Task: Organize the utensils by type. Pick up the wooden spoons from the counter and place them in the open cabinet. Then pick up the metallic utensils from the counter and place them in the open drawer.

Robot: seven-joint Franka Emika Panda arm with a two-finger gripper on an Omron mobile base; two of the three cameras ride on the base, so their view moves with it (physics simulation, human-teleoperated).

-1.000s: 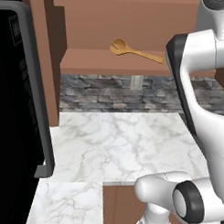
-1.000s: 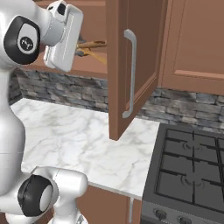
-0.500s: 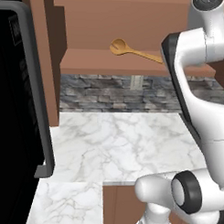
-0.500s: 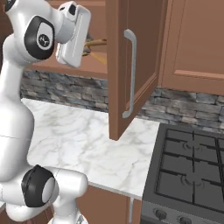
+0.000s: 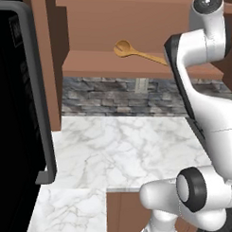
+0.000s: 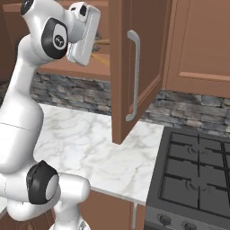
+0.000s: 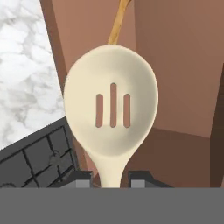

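Note:
A short spoon with a pale cream slotted bowl [image 7: 112, 109] stands upright in the hand view. My gripper [image 7: 113, 177] is shut on its neck, one dark fingertip on each side. Beyond it, the thin handle of the golden-brown wooden spoon [image 7: 118, 22] runs upward. That spoon [image 5: 139, 53] lies on the shelf of the open cabinet [image 5: 91, 65], with its round bowl to the left. My hand [image 6: 83, 33] is raised in front of this shelf, just left of the open door [image 6: 134, 67]. The marble counter [image 5: 121, 146] lies below.
A black stove [image 6: 197, 188] adjoins the counter on the right. A dark appliance with a grey bar handle [image 5: 23, 110] stands at the left. The open cabinet door hangs out over the counter, close beside my hand. A stone backsplash [image 5: 114, 96] runs under the shelf.
The arm has moved the hand and the cream spoon closer to the cabinet shelf. The golden-brown spoon has stayed where it was.

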